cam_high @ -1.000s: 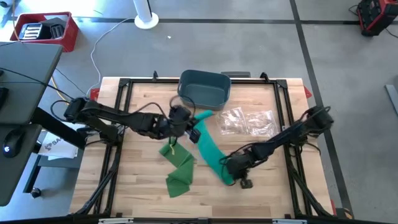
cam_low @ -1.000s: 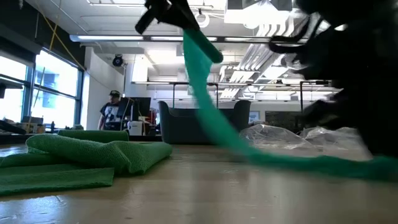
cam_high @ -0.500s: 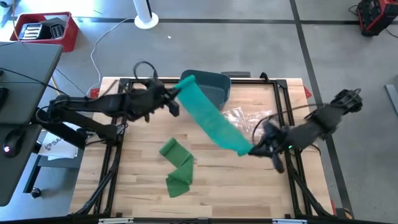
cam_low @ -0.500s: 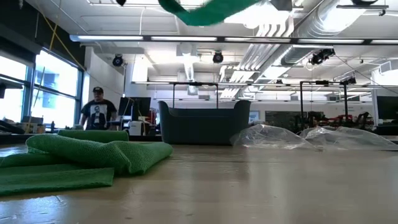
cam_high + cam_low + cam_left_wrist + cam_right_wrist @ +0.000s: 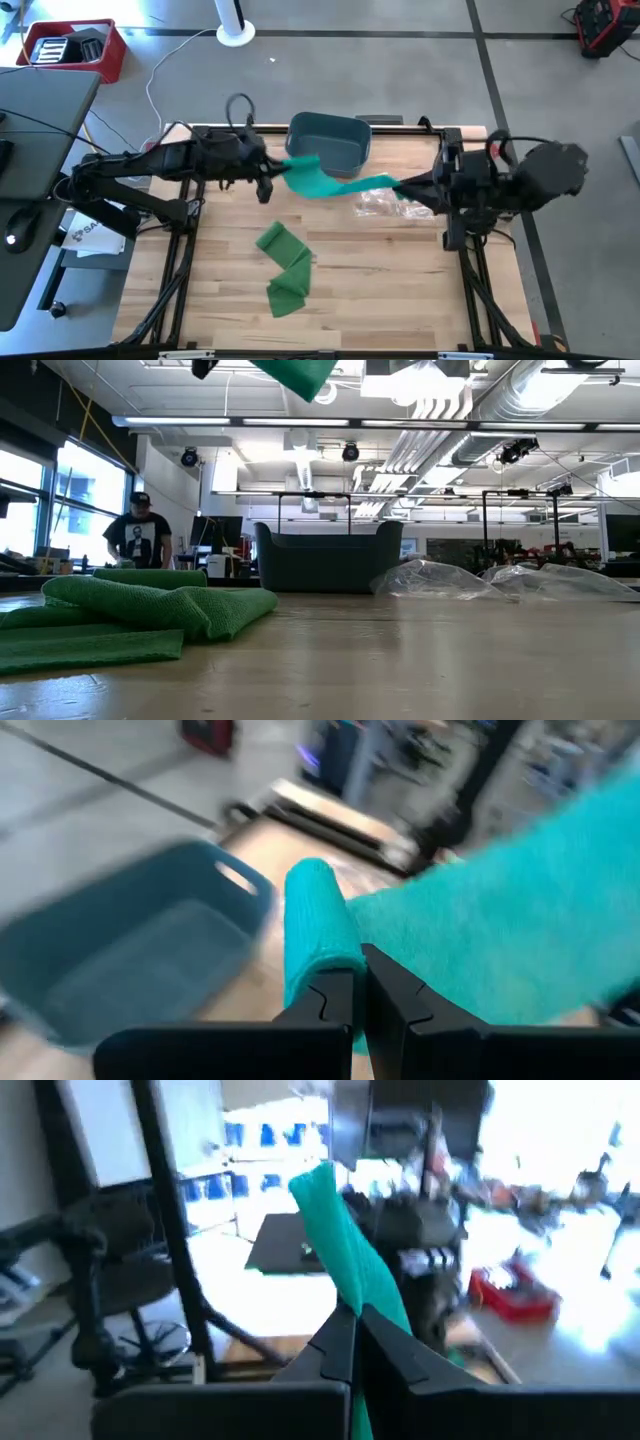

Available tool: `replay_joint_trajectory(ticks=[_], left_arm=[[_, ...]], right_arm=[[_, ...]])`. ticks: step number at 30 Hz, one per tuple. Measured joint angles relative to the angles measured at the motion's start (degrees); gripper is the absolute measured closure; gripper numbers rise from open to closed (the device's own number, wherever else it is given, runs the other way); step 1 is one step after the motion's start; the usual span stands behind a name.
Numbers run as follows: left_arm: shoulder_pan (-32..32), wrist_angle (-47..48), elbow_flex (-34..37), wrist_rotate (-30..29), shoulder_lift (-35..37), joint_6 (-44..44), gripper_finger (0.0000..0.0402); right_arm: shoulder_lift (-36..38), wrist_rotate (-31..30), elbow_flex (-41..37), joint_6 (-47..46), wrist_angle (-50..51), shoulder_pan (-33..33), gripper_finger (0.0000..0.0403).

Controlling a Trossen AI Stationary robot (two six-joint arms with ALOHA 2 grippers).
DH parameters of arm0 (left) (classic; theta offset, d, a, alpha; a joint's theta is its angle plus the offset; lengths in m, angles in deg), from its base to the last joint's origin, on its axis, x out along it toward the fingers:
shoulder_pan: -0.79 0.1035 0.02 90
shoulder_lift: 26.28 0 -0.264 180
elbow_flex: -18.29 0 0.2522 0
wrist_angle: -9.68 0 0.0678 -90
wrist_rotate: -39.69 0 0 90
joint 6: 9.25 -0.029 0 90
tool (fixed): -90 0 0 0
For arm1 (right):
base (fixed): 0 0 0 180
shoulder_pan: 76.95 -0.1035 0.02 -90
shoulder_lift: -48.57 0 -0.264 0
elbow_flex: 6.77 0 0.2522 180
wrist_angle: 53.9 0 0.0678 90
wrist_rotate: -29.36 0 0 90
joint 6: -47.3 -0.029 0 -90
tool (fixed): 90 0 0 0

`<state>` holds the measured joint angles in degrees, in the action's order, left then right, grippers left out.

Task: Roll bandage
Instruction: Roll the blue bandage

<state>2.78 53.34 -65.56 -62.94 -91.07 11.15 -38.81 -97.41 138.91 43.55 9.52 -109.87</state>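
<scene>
- From above, the teal bandage [image 5: 335,184] is hanging in the air between the two arms, in front of the grey bin [image 5: 329,139] and above the clear plastic bags [image 5: 400,197]; the left gripper [image 5: 268,181] is pinching one end and the right gripper [image 5: 402,188] is pinching the other end, so the strip is sagging a little in the middle
- A folded green cloth [image 5: 284,266] is lying on the wooden table [image 5: 400,290], well apart from the bandage
- From table height, only a bit of the bandage [image 5: 297,374] is showing at the upper edge, so it is not touching the table; the green cloth [image 5: 130,610] is lying in front, the bin [image 5: 328,558] and the plastic bags [image 5: 470,580] are standing farther back, and a person [image 5: 134,540] is walking in the room behind
- From the left wrist, the fingers [image 5: 330,1005] are closing tightly on the bandage [image 5: 318,925], where the end is already curling into a small roll
- From the right wrist, the fingers [image 5: 340,1345] are clamping on the bandage [image 5: 345,1255], which is rising limp past them
- I am judging the bandage as light, soft and a little stretchy, not fragile; it is folding under its own weight, so it is better to take it at the ends and keep it lightly stretched while rolling from the curled end
</scene>
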Motion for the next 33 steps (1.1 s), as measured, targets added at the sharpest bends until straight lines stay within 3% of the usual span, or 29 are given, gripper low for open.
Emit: replay_joint_trajectory(ticks=[3,8,11,18,24,27,33], left_arm=[[-2.54,-0.28,0.0,1.38,-2.5,2.49,0.0401],[-6.56,-3.28,0.0,0.18,-8.34,7.41,0.0401],[-8.06,-6.55,0.0,0.62,-12.66,10.21,0.0401],[-12.26,-21.12,0.02,6.88,-21.48,14.15,0.0401],[-14.18,-32.61,0.04,16.21,-25.47,18.18,0.0401],[-15.66,-40.6,0.04,21.14,-25.79,20.54,0.0401],[-19.16,-54.61,-0.55,24.64,-23.96,25.85,0.0401]], right_arm=[[1.88,1.16,-1.55,7.19,-6.34,1.22,0.0403],[3.67,-0.12,3.24,14.91,-7.76,2.38,0.0403],[5.62,-0.24,2.2,18.52,-9.78,2.73,0.0403],[8.81,-4.71,3.12,19.25,-6.62,3.4,0.0403],[10.4,-14.66,3.01,19.21,-2.54,3.45,0.0403],[12.03,-19.85,3.04,16.33,3.34,5.04,0.0403],[15.28,-19.31,3.1,-5.3,24.08,9.73,0.0403]])
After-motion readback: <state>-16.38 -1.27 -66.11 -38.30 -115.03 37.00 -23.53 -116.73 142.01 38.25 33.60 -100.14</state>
